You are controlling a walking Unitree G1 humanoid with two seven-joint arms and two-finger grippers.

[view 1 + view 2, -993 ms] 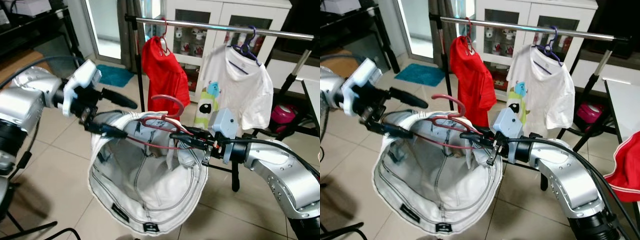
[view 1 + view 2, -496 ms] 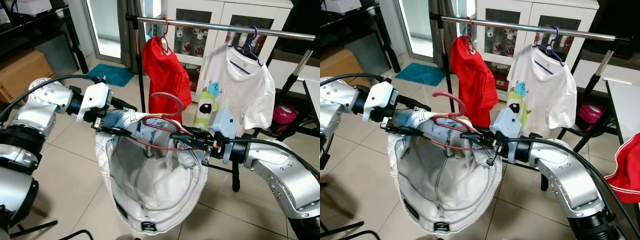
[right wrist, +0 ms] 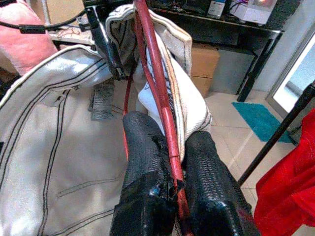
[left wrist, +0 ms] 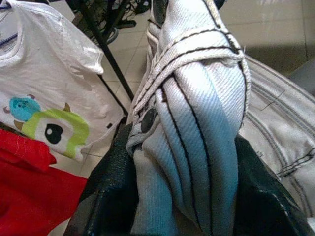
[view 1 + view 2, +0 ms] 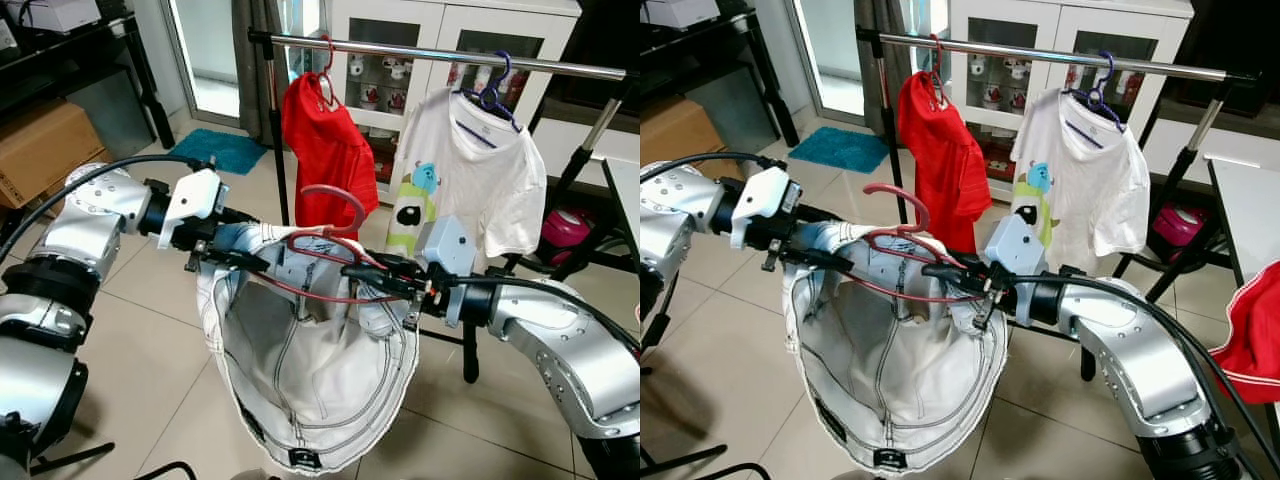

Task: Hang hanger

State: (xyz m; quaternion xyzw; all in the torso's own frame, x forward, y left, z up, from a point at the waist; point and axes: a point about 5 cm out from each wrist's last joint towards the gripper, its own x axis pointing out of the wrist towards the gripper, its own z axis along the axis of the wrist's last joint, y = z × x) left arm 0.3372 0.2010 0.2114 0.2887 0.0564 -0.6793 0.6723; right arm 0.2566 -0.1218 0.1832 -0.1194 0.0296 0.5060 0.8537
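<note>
Red hanger (image 5: 322,262) partly buried in white garment (image 5: 320,380), right gripper (image 3: 170,162) clamped on hanger, left gripper (image 5: 235,253) open around garment's edge, both arms raised.

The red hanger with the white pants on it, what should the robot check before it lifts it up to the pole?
1. Right gripper shut on the red hanger: ok, the right wrist view shows the wire pinched between its fingers.
2. Left gripper shut on the white denim garment: not yet, its fingers are still apart.
3. Hanger hook pointing up: ok.
4. Free stretch on the rail between the red shirt and the white T-shirt: ok, though narrow.
5. Garment seated firmly on the hanger: cannot tell.
</note>
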